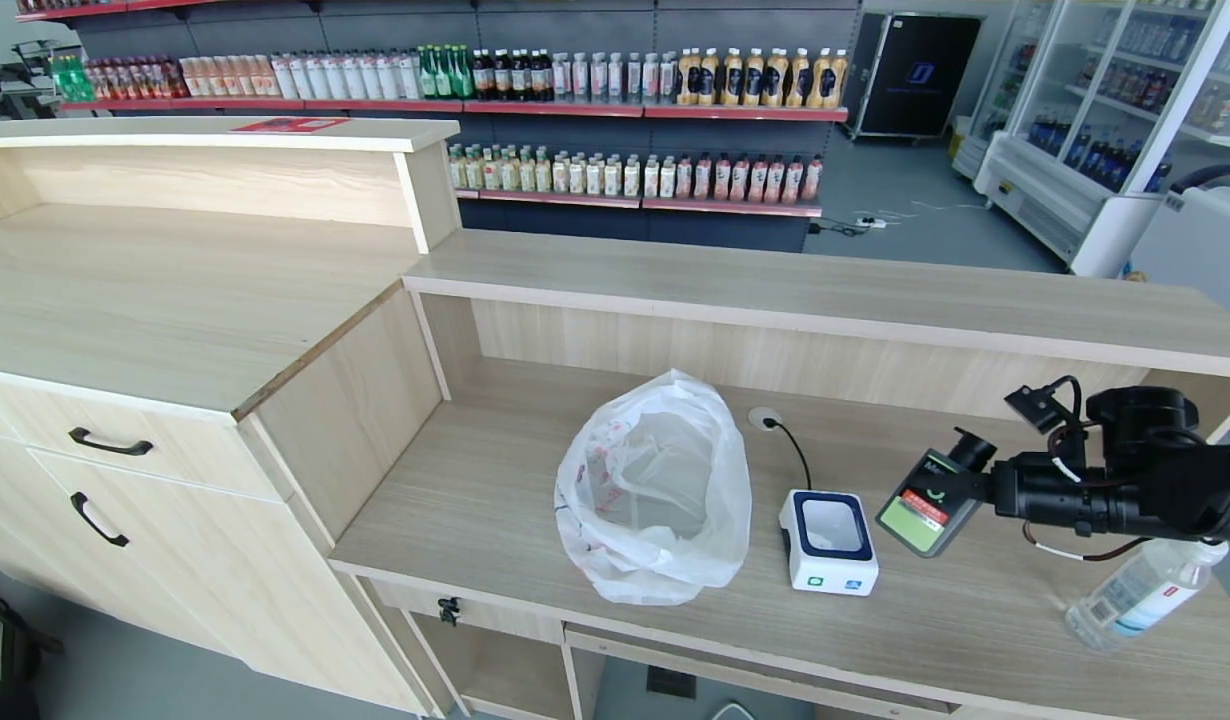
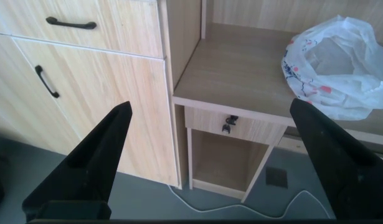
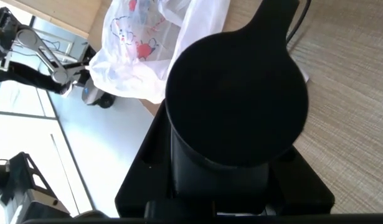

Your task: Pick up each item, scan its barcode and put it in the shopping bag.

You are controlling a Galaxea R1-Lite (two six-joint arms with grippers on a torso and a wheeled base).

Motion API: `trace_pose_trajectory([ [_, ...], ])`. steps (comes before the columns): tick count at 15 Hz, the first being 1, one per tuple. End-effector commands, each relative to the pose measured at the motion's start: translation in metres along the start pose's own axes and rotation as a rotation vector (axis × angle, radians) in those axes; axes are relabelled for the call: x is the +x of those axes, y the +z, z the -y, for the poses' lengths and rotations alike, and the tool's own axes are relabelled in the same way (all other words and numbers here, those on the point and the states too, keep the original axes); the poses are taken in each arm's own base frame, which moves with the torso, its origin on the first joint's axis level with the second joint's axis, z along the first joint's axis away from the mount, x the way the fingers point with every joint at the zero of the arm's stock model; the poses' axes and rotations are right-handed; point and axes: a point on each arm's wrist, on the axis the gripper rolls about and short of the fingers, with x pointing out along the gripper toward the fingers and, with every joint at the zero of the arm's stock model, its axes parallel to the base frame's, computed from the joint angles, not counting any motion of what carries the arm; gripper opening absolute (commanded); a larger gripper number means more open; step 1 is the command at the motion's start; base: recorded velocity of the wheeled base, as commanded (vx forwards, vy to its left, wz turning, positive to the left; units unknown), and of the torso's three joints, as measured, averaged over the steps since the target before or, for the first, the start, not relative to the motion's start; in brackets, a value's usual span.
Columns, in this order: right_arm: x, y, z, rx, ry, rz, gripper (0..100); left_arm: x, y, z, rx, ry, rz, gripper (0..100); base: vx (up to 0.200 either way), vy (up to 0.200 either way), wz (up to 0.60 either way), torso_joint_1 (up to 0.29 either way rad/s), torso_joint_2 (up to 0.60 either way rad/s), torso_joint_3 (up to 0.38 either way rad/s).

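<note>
The right pincer, clenched on the dark pump bottle, should lower it barcode-down, square over the scanner; the left pincer hangs released.

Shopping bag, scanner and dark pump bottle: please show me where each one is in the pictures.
shopping bag [image 1: 645, 560], head view, its lower front wall.
scanner [image 1: 832, 526], head view, middle of its glass window.
dark pump bottle, head view, middle of its face.

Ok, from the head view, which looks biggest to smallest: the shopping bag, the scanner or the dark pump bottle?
1. shopping bag, clearly largest.
2. scanner and dark pump bottle look alike; the bottle is held up nearer the camera, so no ranking.
</note>
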Motion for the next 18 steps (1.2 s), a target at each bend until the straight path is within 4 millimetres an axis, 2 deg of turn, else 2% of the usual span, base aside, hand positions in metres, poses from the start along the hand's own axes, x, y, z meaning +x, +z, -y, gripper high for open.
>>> trace_pose_trajectory([
  [1,0.002,-0.002,0.002,0.005,0.001,-0.005,0,0.000,0.000,0.000,0.000,0.001,0.000,100,0.000,0.000,0.00,0.000,0.00,0.000],
  [5,0.003,-0.001,-0.001,-0.001,0.006,-0.004,0,0.000,0.000,0.000,0.000,0.001,0.000,100,0.000,0.000,0.00,0.000,0.00,0.000],
  [7,-0.003,0.008,-0.009,-0.039,0.004,0.018,0,0.000,0.000,0.000,0.000,0.001,0.000,100,0.000,0.000,0.00,0.000,0.00,0.000],
  [8,-0.013,0.018,-0.022,-0.084,0.000,0.042,0,0.000,0.000,0.000,0.000,0.001,0.000,100,0.000,0.000,0.00,0.000,0.00,0.000],
  [9,-0.029,0.034,-0.046,-0.205,-0.016,0.086,0,0.000,0.000,0.000,0.000,0.001,0.000,100,0.000,0.000,0.00,0.000,0.00,0.000],
  [10,-0.053,0.048,-0.081,-0.382,-0.053,0.139,0,0.000,0.000,0.000,0.000,0.001,0.000,100,0.000,0.000,0.00,0.000,0.00,0.000],
  [11,-0.064,0.050,-0.099,-0.444,-0.086,0.154,0,0.000,0.000,0.000,0.000,0.001,0.000,100,0.000,0.000,0.00,0.000,0.00,0.000],
  [12,-0.089,0.041,-0.138,-0.564,-0.220,0.155,0,0.000,0.000,0.000,0.000,0.001,0.000,100,0.000,0.000,0.00,0.000,0.00,0.000],
  [15,-0.121,0.010,-0.181,-0.622,-0.627,0.150,0,0.000,0.000,0.000,0.000,0.001,0.000,100,0.000,0.000,0.00,0.000,0.00,0.000],
  [18,-0.136,0.012,-0.200,-0.647,-0.832,0.217,0,0.000,0.000,0.000,0.000,0.001,0.000,100,0.000,0.000,0.00,0.000,0.00,0.000],
])
